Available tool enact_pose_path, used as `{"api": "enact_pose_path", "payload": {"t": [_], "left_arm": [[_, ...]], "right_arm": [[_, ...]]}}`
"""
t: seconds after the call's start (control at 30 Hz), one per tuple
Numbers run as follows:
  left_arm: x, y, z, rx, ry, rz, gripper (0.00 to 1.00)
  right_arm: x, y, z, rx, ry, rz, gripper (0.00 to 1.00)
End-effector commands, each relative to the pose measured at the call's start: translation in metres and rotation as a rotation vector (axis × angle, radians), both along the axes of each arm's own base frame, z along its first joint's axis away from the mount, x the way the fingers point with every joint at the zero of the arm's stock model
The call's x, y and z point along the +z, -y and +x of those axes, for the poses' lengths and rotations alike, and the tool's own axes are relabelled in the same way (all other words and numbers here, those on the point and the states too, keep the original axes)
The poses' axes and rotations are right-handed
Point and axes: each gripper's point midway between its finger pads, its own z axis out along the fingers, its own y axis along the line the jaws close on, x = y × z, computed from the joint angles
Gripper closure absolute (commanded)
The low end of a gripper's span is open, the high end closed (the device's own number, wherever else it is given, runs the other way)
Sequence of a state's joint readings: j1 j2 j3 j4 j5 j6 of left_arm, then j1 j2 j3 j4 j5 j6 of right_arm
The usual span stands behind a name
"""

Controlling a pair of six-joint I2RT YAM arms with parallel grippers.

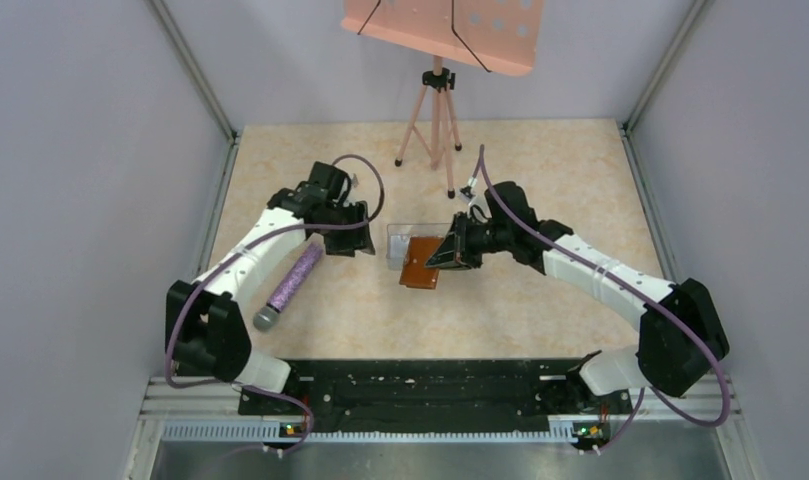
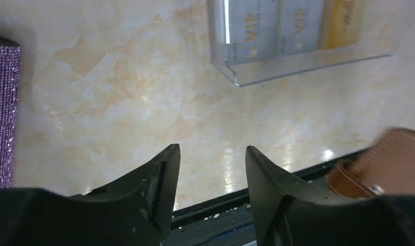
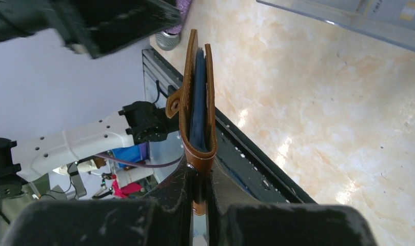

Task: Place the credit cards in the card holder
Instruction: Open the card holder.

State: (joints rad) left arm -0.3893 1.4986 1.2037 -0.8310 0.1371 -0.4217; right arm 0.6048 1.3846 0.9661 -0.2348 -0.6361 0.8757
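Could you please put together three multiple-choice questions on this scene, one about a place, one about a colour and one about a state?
1. Where are the thin whitish and yellow plastic credit cards?
A) in the clear plastic box
B) loose on the bare table
C) on the pink stand

2. What colour is the glittery cylinder lying beside the left arm?
A) green
B) purple
C) red

3. How is the right gripper?
A) open and empty
B) shut on a card
C) shut on the brown leather folding wallet

Answers:
1 A: the left wrist view shows them behind the box's clear wall.
2 B: it looks purple in the top view.
3 C: in the right wrist view the fingers pinch the wallet's folded edge.
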Motion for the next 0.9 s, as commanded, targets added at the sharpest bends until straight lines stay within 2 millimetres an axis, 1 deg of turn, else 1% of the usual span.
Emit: {"api": "enact_pose_path", "payload": {"t": [0.0,0.07,0.13,0.2,0.23,0.3,0.4,0.6,0.7,0.77,0.8,0.87], "left_arm": [[0.055,0.023,0.0,-0.091,0.085,-0.317,0.42],[0.068,0.035,-0.005,-0.157,0.088,-0.422,0.39],[0.079,0.048,-0.011,-0.221,0.069,-0.513,0.38],[0.084,0.058,-0.017,-0.265,0.051,-0.571,0.38],[0.084,0.062,-0.019,-0.279,0.05,-0.569,0.38],[0.083,0.072,-0.024,-0.322,0.06,-0.541,0.38],[0.076,0.082,-0.03,-0.339,0.038,-0.471,0.38],[0.064,0.09,-0.034,-0.364,0.086,-0.265,0.37],[0.055,0.09,-0.035,-0.364,0.075,-0.203,0.37],[0.049,0.085,-0.033,-0.354,0.075,-0.157,0.37],[0.048,0.083,-0.032,-0.35,0.078,-0.143,0.38],[0.045,0.077,-0.028,-0.338,0.089,-0.106,0.43]], "right_arm": [[0.01,0.004,-0.007,0.0,0.033,0.023,1.0],[0.01,0.005,-0.009,0.0,0.035,0.025,1.0],[0.011,0.005,-0.01,-0.001,0.035,0.028,1.0],[0.012,0.006,-0.011,-0.001,0.034,0.03,1.0],[0.013,0.006,-0.011,-0.002,0.033,0.031,1.0],[0.013,0.005,-0.011,-0.006,0.028,0.031,1.0],[0.013,0.005,-0.01,-0.008,0.02,0.031,1.0],[0.01,0.004,-0.008,-0.01,0.0,0.017,1.0],[0.01,0.003,-0.007,-0.008,0.0,0.015,1.0],[0.011,0.003,-0.007,-0.007,0.001,0.012,1.0],[0.011,0.003,-0.007,-0.008,0.001,0.011,1.0],[0.011,0.003,-0.007,-0.007,-0.001,0.009,1.0]]}}
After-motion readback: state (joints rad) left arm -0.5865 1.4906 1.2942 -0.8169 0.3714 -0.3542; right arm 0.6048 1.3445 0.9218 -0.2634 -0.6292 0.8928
